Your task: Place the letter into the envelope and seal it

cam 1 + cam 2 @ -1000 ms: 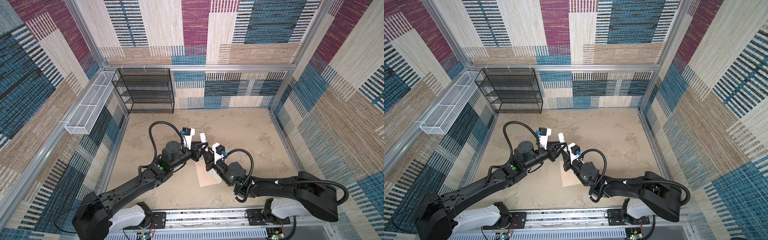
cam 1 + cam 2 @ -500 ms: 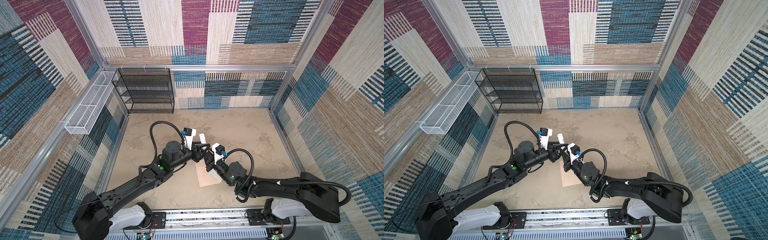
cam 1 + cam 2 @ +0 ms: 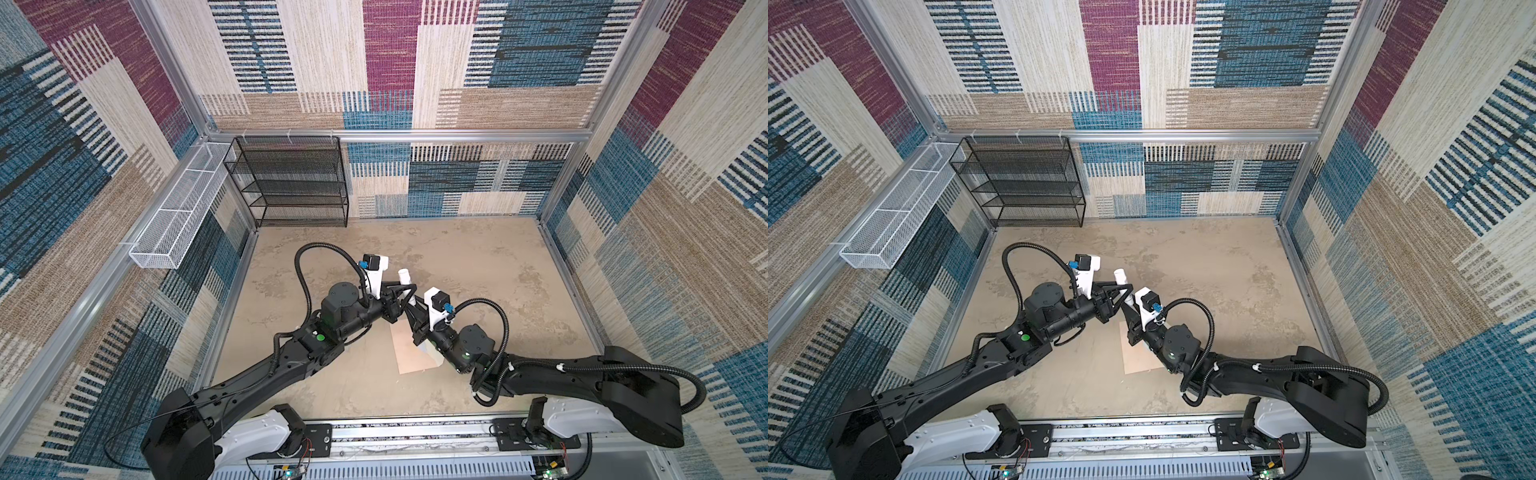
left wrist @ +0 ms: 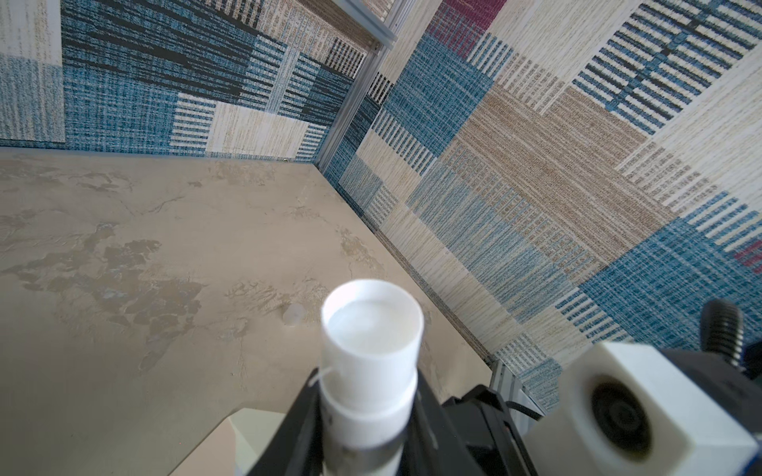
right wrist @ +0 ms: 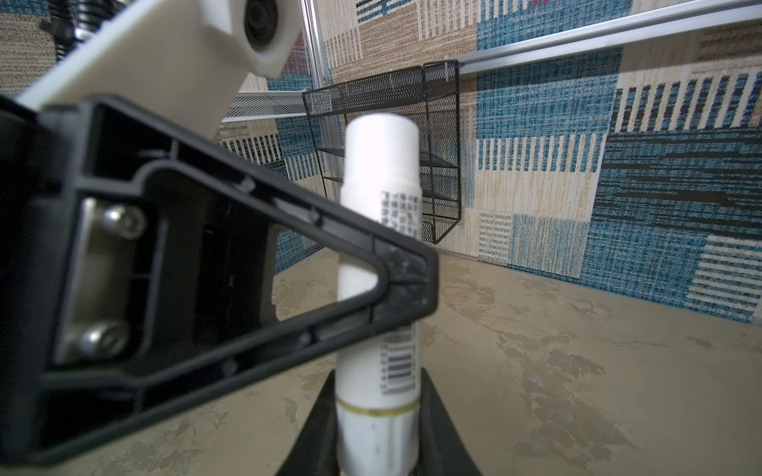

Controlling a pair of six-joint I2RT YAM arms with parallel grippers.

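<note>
A white tube [image 3: 404, 276] [image 3: 1121, 275] stands tilted above the table, held by my right arm. My right gripper [image 5: 377, 383] [image 3: 410, 309] is shut on its lower part, below a gold ring. My left gripper [image 4: 367, 385] [image 3: 409, 291] is closing around the tube [image 4: 371, 329] further up, with a black finger on each side. The peach envelope [image 3: 409, 353] [image 3: 1138, 353] lies flat on the table under the right gripper. Its cream corner [image 4: 231, 445] shows in the left wrist view. The letter is not in view.
A black mesh rack [image 3: 291, 183] stands at the back left, with a white wire basket [image 3: 183, 212] on the left wall. A small pale cap-like piece [image 4: 293, 314] lies on the table beyond the tube. Patterned walls enclose the table.
</note>
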